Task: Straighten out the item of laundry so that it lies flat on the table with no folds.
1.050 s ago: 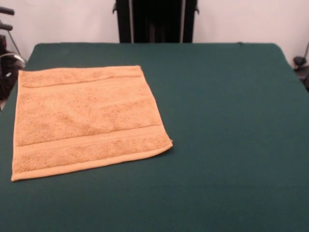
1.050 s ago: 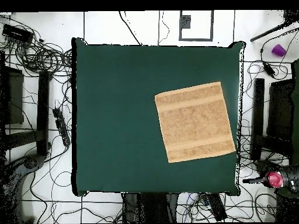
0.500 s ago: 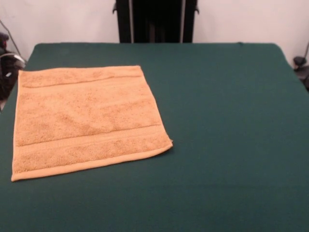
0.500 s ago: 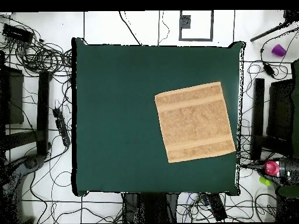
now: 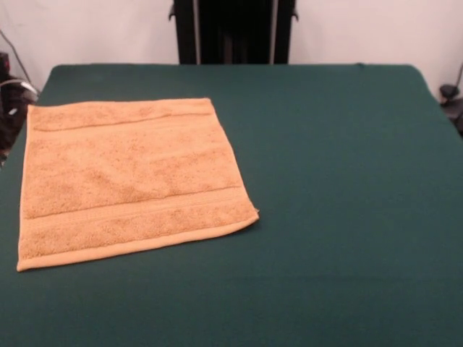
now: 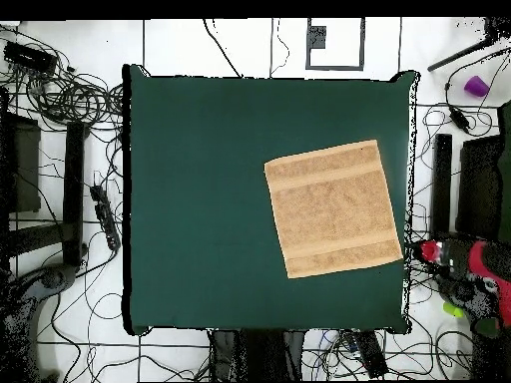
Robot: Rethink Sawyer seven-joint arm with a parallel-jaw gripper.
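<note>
Here I see the orange-tan terry towel [image 5: 130,181] [image 6: 333,208], roughly square, flat on the green cloth surface [image 5: 340,181] [image 6: 200,199] near its edge. Red arm [image 6: 469,261] beside it; fingers' state I cannot tell.

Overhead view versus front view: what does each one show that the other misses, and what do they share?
Only the overhead view shows the whole table outline, the cable-strewn floor round it, and a red and black object just off the table's right edge, beside the towel; whether that is the arm, and where its gripper is, I cannot tell. Only the front view shows the pale wall. Both show the towel spread flat, no folds, border bands visible.
</note>
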